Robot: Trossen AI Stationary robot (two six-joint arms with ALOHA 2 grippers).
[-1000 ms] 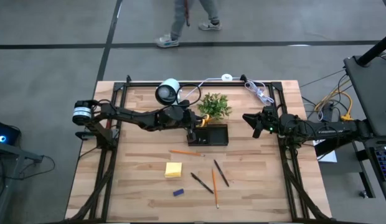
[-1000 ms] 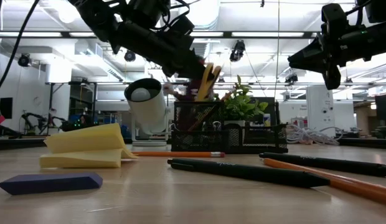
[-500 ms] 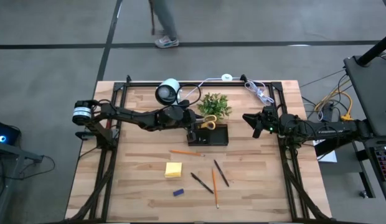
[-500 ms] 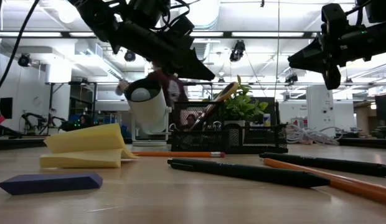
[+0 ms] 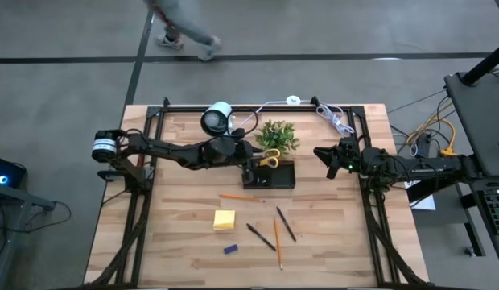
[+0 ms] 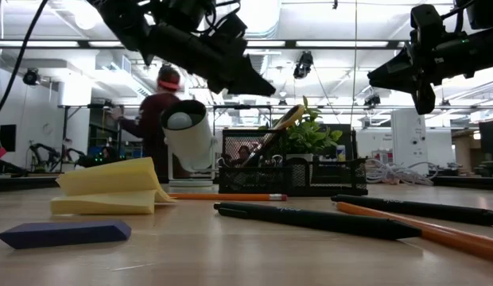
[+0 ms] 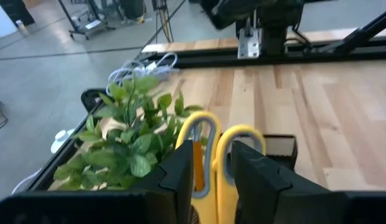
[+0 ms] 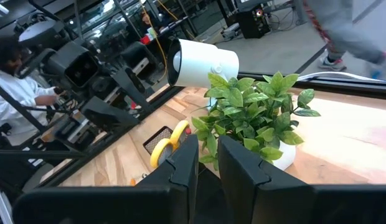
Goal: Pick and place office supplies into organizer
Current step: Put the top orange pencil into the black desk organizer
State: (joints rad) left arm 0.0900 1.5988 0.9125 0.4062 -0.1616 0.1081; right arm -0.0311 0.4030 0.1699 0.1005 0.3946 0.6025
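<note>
The scissors [image 5: 269, 158] are seen leaning in the organizer [image 5: 270, 175], handles up, at the plant's six o'clock, evidently dropped there blades-first. The left gripper [image 5: 249, 171] is held just above the tray's nine o'clock end, fingers parted and gripping nothing (a release, judging by the gap). The right gripper [image 5: 323, 153] is parked at three o'clock; its fingers look nearly together and empty. Pencils [image 5: 277, 233], pens [image 5: 261, 236], the sticky pad [image 5: 224, 219] and the blue block [image 5: 230, 249] are left toward six o'clock.
</note>
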